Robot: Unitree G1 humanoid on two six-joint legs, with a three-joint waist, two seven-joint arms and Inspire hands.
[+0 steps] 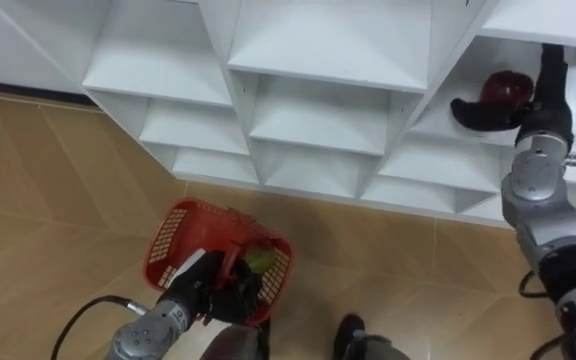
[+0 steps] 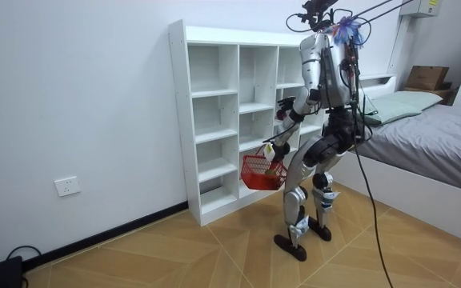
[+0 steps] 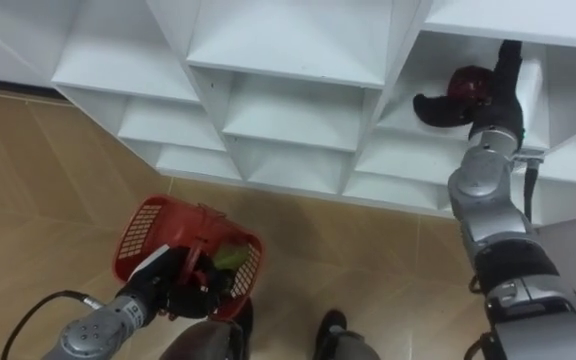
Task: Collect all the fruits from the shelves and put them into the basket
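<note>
A dark red apple (image 1: 508,90) is in a right-hand compartment of the white closet shelves (image 1: 318,65). My right hand (image 1: 488,117) reaches into that compartment and is open at the apple, thumb curled beneath it and fingers rising behind it. Low at the left, my left hand (image 1: 206,285) grips the handle of a red mesh basket (image 1: 171,235) hanging above the wooden floor. A green fruit (image 1: 259,260) lies inside the basket. In the room view I stand close in front of the shelves (image 2: 214,120), the basket (image 2: 258,172) at hip height.
The other shelf compartments in sight hold nothing. A bed (image 2: 438,136) stands behind me on the room view's right, with a cardboard box (image 2: 426,78) beyond it. Wooden floor (image 1: 48,190) stretches out to my left.
</note>
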